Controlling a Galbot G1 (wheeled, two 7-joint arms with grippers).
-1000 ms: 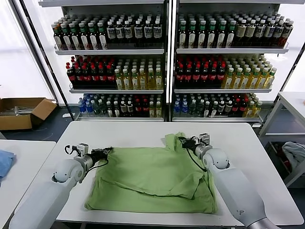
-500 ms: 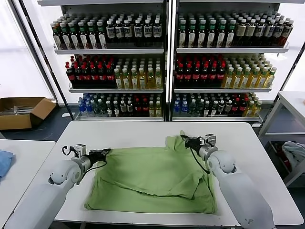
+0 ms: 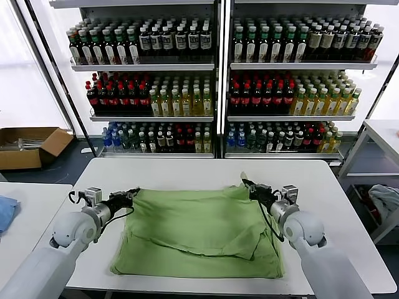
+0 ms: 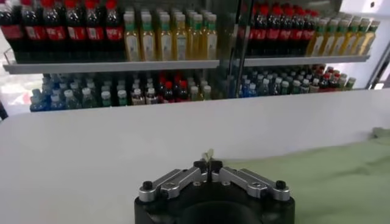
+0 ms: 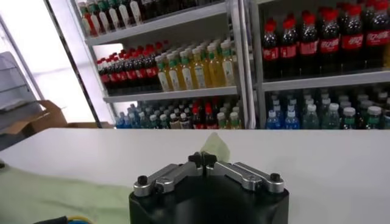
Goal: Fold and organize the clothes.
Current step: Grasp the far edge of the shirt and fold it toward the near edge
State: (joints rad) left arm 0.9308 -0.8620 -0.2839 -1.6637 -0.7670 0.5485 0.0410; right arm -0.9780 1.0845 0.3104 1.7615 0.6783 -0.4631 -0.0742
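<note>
The clothes are one light green shirt (image 3: 199, 230), spread on the white table (image 3: 174, 171) with its near half folded over in loose creases. My left gripper (image 3: 129, 195) is shut on the shirt's far left corner. My right gripper (image 3: 248, 185) is shut on the far right corner. The far edge runs taut between them. In the left wrist view the gripper (image 4: 207, 165) pinches a small tip of green fabric, and more of the shirt (image 4: 329, 176) lies to the right. In the right wrist view the gripper (image 5: 202, 160) holds a green tip (image 5: 214, 146).
Shelves of bottles (image 3: 218, 81) stand behind the table. A cardboard box (image 3: 28, 146) sits on the floor at far left. A blue cloth (image 3: 5, 212) lies on the left side table, and a grey-white cloth (image 3: 385, 200) lies at far right below another table (image 3: 380, 134).
Both arms have drawn outward, the left one leftward and the right one rightward. The shirt's far edge is pulled straighter, and the raised fold at the right corner has come down.
</note>
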